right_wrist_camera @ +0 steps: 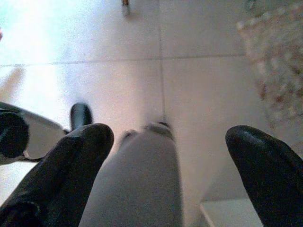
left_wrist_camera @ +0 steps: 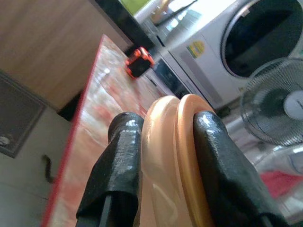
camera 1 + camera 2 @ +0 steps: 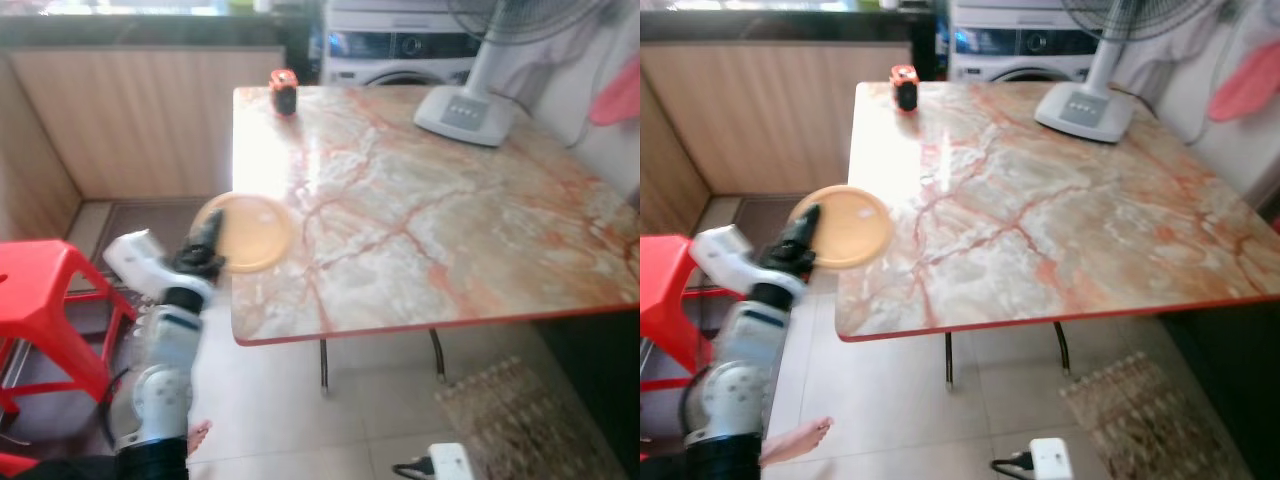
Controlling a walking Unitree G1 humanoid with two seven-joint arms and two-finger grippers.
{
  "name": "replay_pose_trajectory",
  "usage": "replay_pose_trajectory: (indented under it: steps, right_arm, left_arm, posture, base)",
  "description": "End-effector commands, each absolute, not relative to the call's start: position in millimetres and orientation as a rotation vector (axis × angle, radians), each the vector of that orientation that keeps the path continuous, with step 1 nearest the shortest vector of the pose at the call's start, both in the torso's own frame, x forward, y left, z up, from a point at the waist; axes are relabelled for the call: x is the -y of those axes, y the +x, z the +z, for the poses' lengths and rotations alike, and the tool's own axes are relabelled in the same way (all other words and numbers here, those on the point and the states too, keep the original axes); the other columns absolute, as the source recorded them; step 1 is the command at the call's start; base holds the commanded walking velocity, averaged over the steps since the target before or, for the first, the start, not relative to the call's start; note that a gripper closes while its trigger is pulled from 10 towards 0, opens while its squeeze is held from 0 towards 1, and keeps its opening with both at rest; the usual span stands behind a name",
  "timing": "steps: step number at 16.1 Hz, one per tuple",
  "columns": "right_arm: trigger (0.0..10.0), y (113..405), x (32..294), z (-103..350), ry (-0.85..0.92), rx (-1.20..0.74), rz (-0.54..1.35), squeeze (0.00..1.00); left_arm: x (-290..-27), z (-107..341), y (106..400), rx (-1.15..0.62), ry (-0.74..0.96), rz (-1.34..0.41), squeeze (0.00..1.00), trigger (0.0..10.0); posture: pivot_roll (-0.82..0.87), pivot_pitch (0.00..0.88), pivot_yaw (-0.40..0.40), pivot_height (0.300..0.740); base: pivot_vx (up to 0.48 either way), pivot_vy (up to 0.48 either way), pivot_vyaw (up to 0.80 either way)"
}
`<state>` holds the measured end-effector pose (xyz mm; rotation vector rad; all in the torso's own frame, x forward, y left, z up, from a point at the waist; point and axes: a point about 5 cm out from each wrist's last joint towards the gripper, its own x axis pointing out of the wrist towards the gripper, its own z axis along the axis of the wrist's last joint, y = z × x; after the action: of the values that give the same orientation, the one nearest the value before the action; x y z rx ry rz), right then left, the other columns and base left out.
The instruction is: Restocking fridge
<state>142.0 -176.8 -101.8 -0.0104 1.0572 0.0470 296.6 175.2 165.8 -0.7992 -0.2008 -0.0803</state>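
The left gripper (image 2: 163, 142) is clenching its 2 black fingers (image 2: 118, 161) on the rim of a round orange plastic plate (image 3: 250, 232), which is held in the air near the left edge of the red-veined marble table (image 3: 450, 230). The right gripper (image 1: 165, 156) is hanging over the tiled floor (image 1: 199, 85), fingers spread apart and holding nothing.

No text, brand or number can be read anywhere. The washing machine (image 2: 246, 52), in the upper right of the left wrist view, carries a small yellow and green sticker (image 2: 196, 48) on its front, but the print on it is too blurred to make out. Its control panel (image 3: 395, 44), at the top centre of the left eye view, shows dark and unreadable.
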Motion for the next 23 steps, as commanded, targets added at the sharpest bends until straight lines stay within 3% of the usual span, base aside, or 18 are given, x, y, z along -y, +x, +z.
replay_pose_trajectory:
  steps: [1,6,23]
  right_arm:
    - [10.0,140.7,184.5,-101.5,-0.021,-1.062,0.029,0.0]
    - [10.0,139.9,184.6,-101.8,-0.026,-1.067,0.032,0.0]
    - [10.0,139.9,184.1,-102.0,-0.031,-1.079,0.048,0.0]
  left_arm:
    - [-167.8,170.6,296.5,0.207,-0.808,-0.112,0.0,10.0]
    - [-166.7,168.8,296.6,0.199,-0.783,-0.106,0.0,10.0]
    - [-160.6,171.6,297.6,0.205,-0.771,-0.144,0.0,10.0]
  posture:
    - [0.01,0.04,-0.02,0.74]
    - [0.01,0.042,-0.02,0.74]
    - [0.02,0.032,-0.024,0.74]
  base:
    - [0.0,0.0,0.0]
    - [0.0,0.0,-0.13]
    - [0.0,0.0,-0.8]
